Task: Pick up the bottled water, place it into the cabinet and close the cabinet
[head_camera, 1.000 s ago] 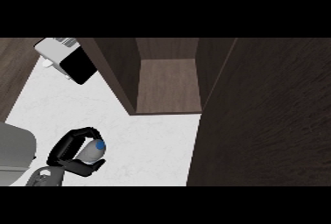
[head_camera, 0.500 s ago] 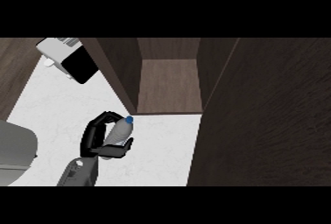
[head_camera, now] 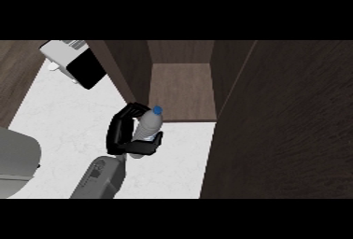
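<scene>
Black robot hand (head_camera: 121, 134), bottled water (head_camera: 147, 124) half hidden

1. The cabinet (head_camera: 180, 88) stands open. Its compartment floor is bare and gives free entry from the front.
2. The left side wall (head_camera: 128, 70) bounds that opening. The hand (head_camera: 121, 134) holding the bottled water (head_camera: 146, 124) is just beside the wall's front edge.
3. The open door (head_camera: 289, 130) blocks the whole right side.
4. The table (head_camera: 69, 123) lies free to the left, between a black-and-white appliance (head_camera: 74, 64) and a grey object (head_camera: 15, 156).
</scene>
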`<state>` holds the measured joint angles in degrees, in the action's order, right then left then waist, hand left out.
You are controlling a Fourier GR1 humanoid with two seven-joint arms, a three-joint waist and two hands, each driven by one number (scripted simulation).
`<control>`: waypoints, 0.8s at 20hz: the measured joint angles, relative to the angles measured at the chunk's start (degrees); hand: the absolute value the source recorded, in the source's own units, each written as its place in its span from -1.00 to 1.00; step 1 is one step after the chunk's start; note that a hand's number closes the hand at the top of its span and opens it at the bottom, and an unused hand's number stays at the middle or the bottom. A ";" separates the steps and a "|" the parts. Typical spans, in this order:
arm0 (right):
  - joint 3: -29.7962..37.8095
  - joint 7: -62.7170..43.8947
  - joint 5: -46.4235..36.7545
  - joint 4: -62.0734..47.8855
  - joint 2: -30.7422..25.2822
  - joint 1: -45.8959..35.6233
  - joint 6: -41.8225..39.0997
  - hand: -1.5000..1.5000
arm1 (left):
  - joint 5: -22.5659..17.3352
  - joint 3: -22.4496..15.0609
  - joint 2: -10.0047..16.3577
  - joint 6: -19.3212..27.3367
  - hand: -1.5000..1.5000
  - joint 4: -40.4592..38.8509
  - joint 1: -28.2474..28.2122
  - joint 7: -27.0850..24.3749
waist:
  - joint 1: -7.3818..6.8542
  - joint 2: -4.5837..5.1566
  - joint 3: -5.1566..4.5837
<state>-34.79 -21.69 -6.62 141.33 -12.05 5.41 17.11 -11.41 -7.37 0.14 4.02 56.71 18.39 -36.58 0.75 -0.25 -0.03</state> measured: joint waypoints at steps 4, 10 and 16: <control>-0.88 1.27 -0.20 0.18 -0.78 1.27 0.63 -1.00 | -3.45 -5.14 -0.08 5.94 1.00 4.46 1.32 4.77 | 0.01 0.02 0.01; 1.06 3.44 0.49 0.00 -2.05 2.68 0.04 -1.00 | -7.33 -10.17 -0.12 13.62 1.00 5.73 7.73 9.81 | 0.05 0.15 0.03; -0.62 2.50 0.45 0.82 -2.47 2.97 0.84 -1.00 | -8.70 -13.01 -0.13 20.82 1.00 2.29 15.51 13.79 | 0.45 0.19 0.01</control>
<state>-35.42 -19.19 -6.17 142.15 -14.52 8.38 17.96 -20.11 -20.37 0.01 24.85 59.01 33.90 -22.79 1.21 -0.06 -0.02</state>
